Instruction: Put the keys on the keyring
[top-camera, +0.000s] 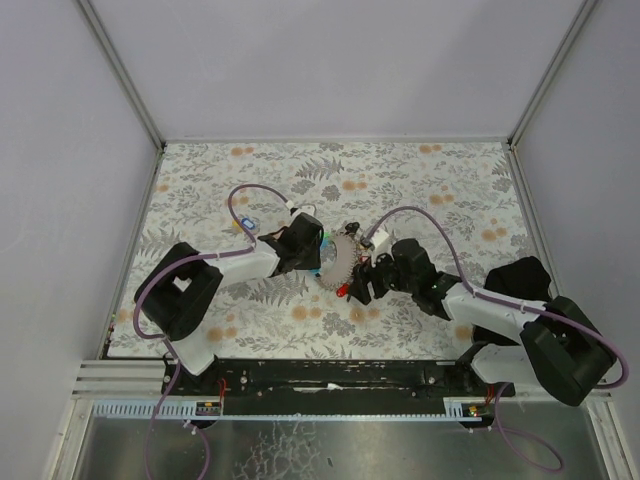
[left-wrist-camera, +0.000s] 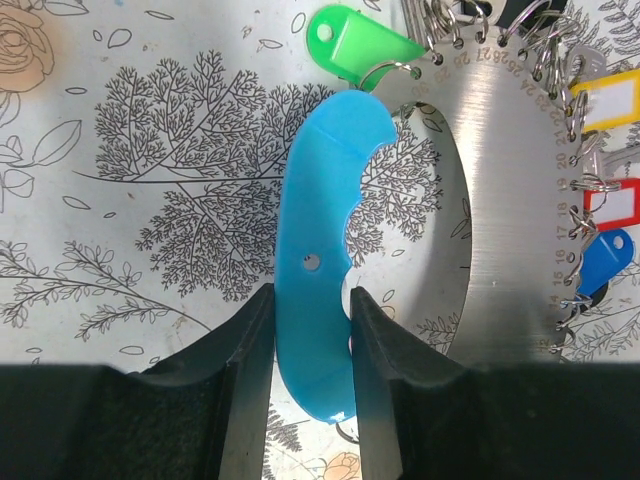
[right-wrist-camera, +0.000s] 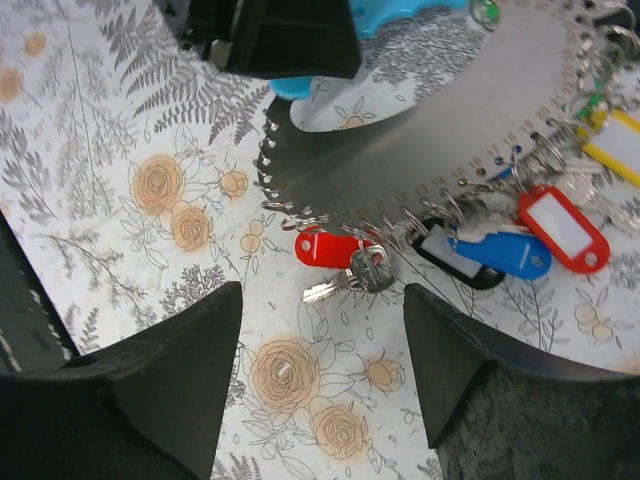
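Observation:
The keyring is a silvery crescent plate (left-wrist-camera: 510, 200) with a light-blue curved strap (left-wrist-camera: 320, 250). It lies on the floral mat in the middle of the top view (top-camera: 343, 262). My left gripper (left-wrist-camera: 311, 300) is shut on the lower part of the strap, with a finger against each side. Keys with green (left-wrist-camera: 355, 38), yellow (left-wrist-camera: 605, 100), red (left-wrist-camera: 612, 205) and blue (left-wrist-camera: 605, 262) caps hang on small rings along the plate's rim. My right gripper (right-wrist-camera: 322, 300) is open just above the mat. A red-capped key (right-wrist-camera: 325, 248) with a bare metal key (right-wrist-camera: 355, 275) lies just beyond its fingertips, at the plate's edge (right-wrist-camera: 430, 130).
Blue (right-wrist-camera: 500, 255), black (right-wrist-camera: 450, 262) and red (right-wrist-camera: 560, 228) tags fan out along the plate's right edge. The floral mat (top-camera: 420, 180) is bounded by grey walls at the back and sides. Purple cables (top-camera: 440, 230) loop over both arms.

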